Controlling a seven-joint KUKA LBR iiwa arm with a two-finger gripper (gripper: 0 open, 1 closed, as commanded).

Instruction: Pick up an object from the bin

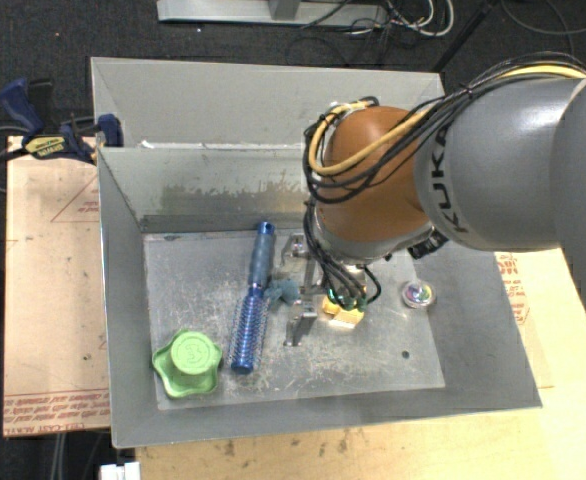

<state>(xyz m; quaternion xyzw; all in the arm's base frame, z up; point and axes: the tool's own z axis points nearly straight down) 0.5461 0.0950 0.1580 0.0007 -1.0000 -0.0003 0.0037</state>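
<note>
We see the hand [295, 290] low over the middle of the grey metal bin [123, 288]. Its two metal fingers [298, 326] stand apart, so the hand is released and grasps nothing. Just beside it, on the left, lies a long blue plastic brush with spiral bristles [250, 313], reaching from the back wall toward the front. A small teal piece [284, 290] sits between the fingers; we cannot tell if it belongs to the brush. A small yellow and white block [341, 314] lies just right of the hand, a shiny round metal bit [416, 294] lies further right, and a green ribbed round cap [186, 361] lies at the front left.
</note>
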